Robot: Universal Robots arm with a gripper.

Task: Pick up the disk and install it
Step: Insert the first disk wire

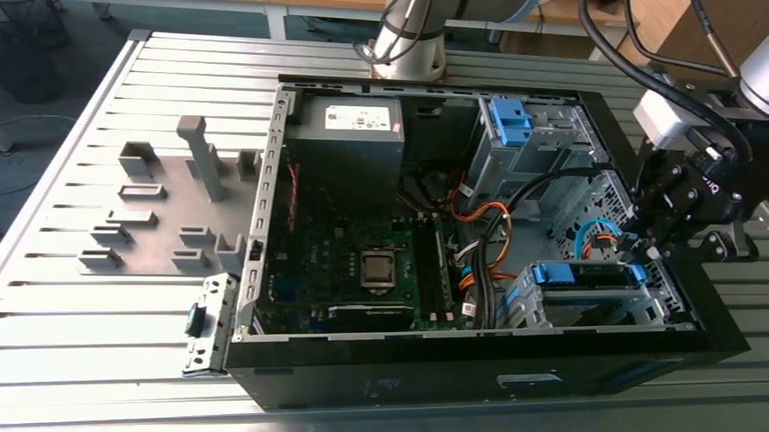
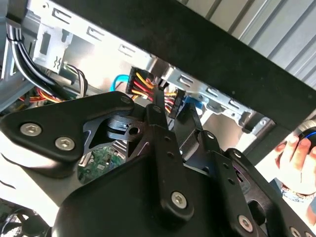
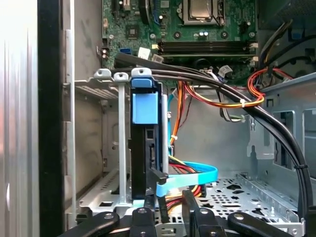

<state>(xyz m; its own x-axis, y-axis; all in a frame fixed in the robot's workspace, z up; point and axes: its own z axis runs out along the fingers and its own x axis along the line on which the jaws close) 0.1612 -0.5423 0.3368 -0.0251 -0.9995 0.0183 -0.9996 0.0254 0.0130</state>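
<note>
The gripper (image 3: 173, 196) has its two black fingers (image 3: 158, 190) narrowly apart, with wiring visible in the gap and nothing clamped between them. It hangs just beside the near end of the disk (image 3: 144, 148). The disk stands on edge in the drive cage (image 3: 121, 148), in the case corner at the exterior view's lower right, and its blue frame (image 1: 565, 270) lies level with the cage rim. Judging by this, the drive is in its slot and the step in hand is seating it fully. Doing that well probably means pressing squarely on the frame's end, in line with the cage rails, so that the plastic does not twist or jam. The push should also stay clear of the light-blue data cable (image 3: 197, 175), a flat, limp ribbon crossing right at the fingertips, and of the red and yellow wires behind it. The frame is smooth, bright moulded plastic with a squared tab, and the cage is thin, pale stamped steel, perforated on its floor. Stiff black cables (image 3: 276, 128) arch over the green motherboard (image 3: 197, 29), and the black case (image 1: 481, 369) rests on a ribbed metal table (image 1: 72, 297).
</note>
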